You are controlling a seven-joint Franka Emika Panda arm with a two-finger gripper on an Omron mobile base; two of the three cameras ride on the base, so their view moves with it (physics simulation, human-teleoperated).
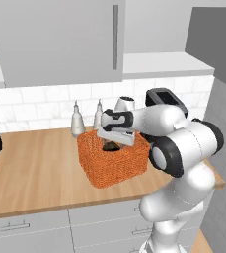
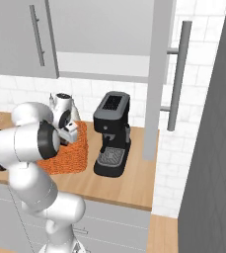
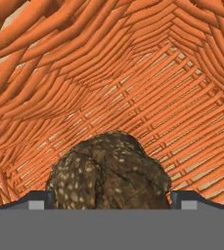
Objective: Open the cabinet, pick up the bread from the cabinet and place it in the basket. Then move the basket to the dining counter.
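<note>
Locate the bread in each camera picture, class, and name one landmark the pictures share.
Left base view: bread, inside the basket, under the hand.
Right base view: hidden behind the arm.
Hand view: bottom centre, between the fingers.
Shared landmark: the orange basket.

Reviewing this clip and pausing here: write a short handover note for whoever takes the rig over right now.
Gripper: closed on the bread, down inside the basket, fingertips on either side of it.
Bread: inside the basket, low against the woven bottom.
Basket: on the wooden worktop backed by white tiles, beside the coffee machine.
Cabinet: right door stands open.
Done: cabinet opened, bread brought into the basket.
Left: release the bread, lift the gripper clear, grasp the basket, move it to the dining counter.
</note>
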